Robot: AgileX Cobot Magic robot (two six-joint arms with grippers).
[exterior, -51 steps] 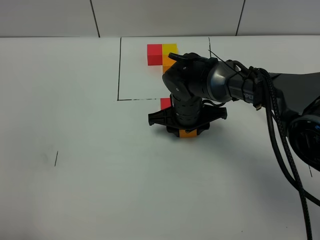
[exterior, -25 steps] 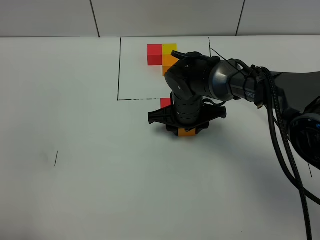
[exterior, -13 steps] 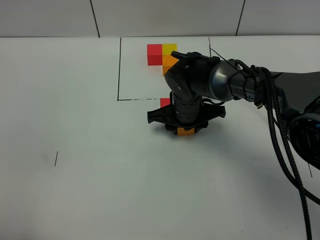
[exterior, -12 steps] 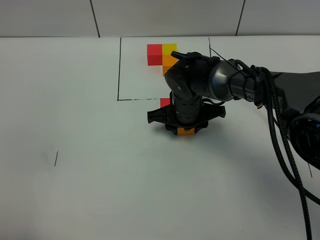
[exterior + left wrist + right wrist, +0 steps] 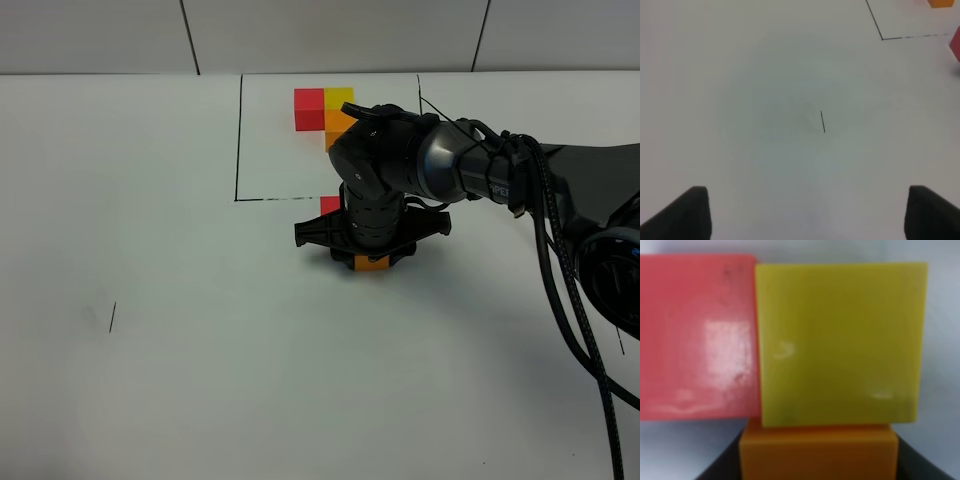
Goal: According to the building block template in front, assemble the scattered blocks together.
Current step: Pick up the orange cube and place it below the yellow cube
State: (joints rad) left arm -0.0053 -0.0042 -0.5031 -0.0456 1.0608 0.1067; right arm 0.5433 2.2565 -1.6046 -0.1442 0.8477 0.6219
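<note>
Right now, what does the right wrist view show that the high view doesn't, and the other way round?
Only the right wrist view: the yellow block, pressed beside the red block.

Only the high view: the template inside the marked square, the right arm, and the wider table.

Both: the orange block at the right gripper, and the red block.

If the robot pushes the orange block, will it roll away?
Probably not. The orange block has flat faces and square edges, so it should slide, not roll. It looks stiff and solid, unlikely to squash in the right gripper. Its neighbours, the yellow block and red block, look a bit glossy, so it could slip a little.
</note>
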